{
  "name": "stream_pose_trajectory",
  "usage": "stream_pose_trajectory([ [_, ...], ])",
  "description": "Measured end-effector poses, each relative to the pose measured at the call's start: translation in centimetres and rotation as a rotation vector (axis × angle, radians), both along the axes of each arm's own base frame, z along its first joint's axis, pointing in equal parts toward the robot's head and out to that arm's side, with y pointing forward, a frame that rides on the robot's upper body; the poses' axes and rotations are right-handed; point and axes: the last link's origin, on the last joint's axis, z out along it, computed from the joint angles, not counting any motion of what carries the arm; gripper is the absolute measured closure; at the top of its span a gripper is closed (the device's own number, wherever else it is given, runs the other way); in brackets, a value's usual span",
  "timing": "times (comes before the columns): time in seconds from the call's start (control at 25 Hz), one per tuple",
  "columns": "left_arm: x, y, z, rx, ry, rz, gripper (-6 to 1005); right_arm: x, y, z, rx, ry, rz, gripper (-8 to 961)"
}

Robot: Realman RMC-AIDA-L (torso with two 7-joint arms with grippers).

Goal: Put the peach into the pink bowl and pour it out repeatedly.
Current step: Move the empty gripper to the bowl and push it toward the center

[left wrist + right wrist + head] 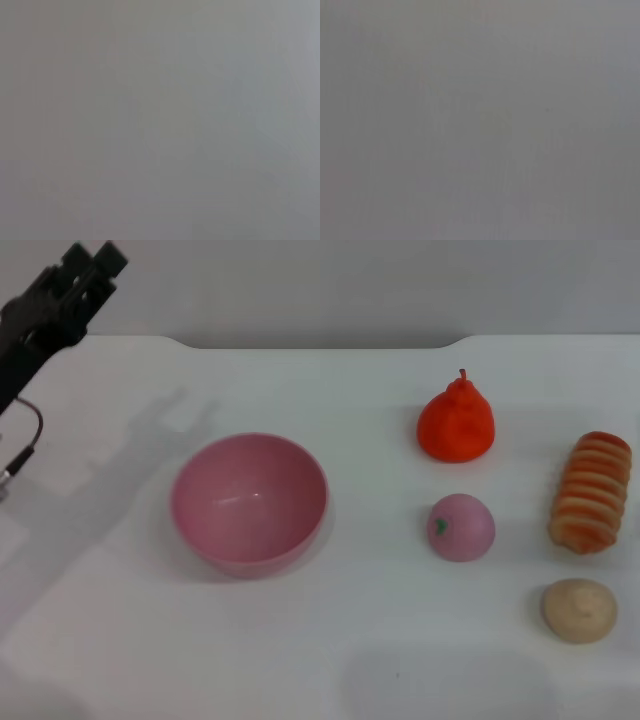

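The peach (461, 527) lies on the white bench (350, 640), well apart from the pink bowl (249, 502), which stands upright to its left. Behind the peach sits an orange-red pear (456, 422); a striped bread roll (591, 492) and a beige bun (579, 609) lie to its right. The left claw (88, 265) hangs raised at the far left corner, holding nothing; it is part open. Both wrist views show only plain grey.

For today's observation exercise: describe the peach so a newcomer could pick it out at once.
Start at the large glossy pink plastic bowl on the white table, then look toward the robot's right. The small pale-pink round toy peach lies nearer than the orange-red pear-shaped fruit; only it bears a tiny green stem mark.
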Motion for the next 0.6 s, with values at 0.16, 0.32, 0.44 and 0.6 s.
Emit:
stream_pose_trajectory([
  [0.16, 2.2, 2.1, 1.5, -0.120, 0.101, -0.083, 395, -0.1, 0.2, -0.1, -0.004, 0.002, 0.002, 379],
  [0.32, 4.1, 3.5, 2.1, -0.251, 0.232, -0.112, 393, -0.2, 0.4, -0.2, -0.011, 0.004, 0.000, 380],
  [0.44, 5.3, 4.4, 2.7, -0.357, 0.328, -0.075, 398, -0.3, 0.6, -0.2, -0.016, 0.005, -0.001, 380],
  [0.6, 6.2, 5.0, 4.0, -0.453, 0.409, 0.033, 403, -0.5, 0.8, -0.2, -0.017, 0.003, 0.004, 380],
])
